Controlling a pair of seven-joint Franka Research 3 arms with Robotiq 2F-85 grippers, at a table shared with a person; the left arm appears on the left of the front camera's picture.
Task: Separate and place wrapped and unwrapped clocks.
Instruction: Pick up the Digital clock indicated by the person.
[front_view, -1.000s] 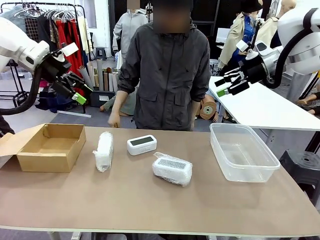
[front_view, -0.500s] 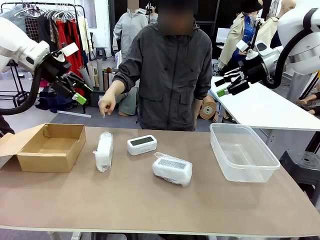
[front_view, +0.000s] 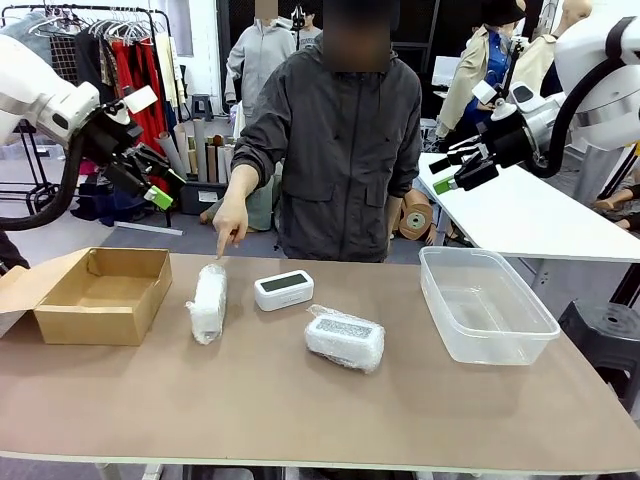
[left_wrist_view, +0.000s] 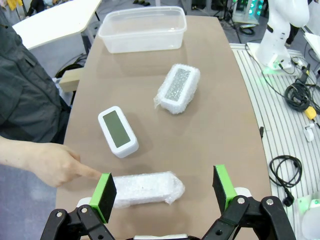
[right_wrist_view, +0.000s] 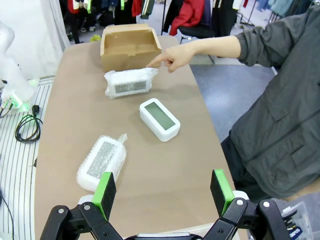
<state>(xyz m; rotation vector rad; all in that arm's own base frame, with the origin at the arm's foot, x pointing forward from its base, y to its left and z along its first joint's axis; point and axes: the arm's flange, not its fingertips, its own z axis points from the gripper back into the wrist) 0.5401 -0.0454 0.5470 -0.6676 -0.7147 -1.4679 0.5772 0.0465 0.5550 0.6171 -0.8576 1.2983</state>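
The brown tabletop (front_view: 300, 410) stood in a workroom with clothes racks behind it. A person in a dark grey jacket stood at its far side. Their arm was bent at the elbow and their hand (front_view: 231, 218) hung downward, index finger extended toward the far end of a white clock bundled in crinkly clear bubble plastic (front_view: 208, 302). Whether the fingertip touched the wrap could not be told. That clock lay lengthwise just beside an open brown cardboard box (front_view: 100, 295) at the table's left end.

A bare white rectangular clock with a grey-green screen (front_view: 283, 290) sat near it toward the middle. A second bubble-wrapped white clock (front_view: 345, 338) lay closer to the robot's edge, between the bare one and a clear plastic tub (front_view: 487, 305) at the right end.

The left arm was raised over the box side, its black left gripper (front_view: 165, 188) well above the table with its green pads spread wide, grasping nothing. In its wrist view the pointed-at clock lay below, between the pads. The right gripper (front_view: 441, 175) hung high beyond the tub, its fingers likewise parted and unladen.
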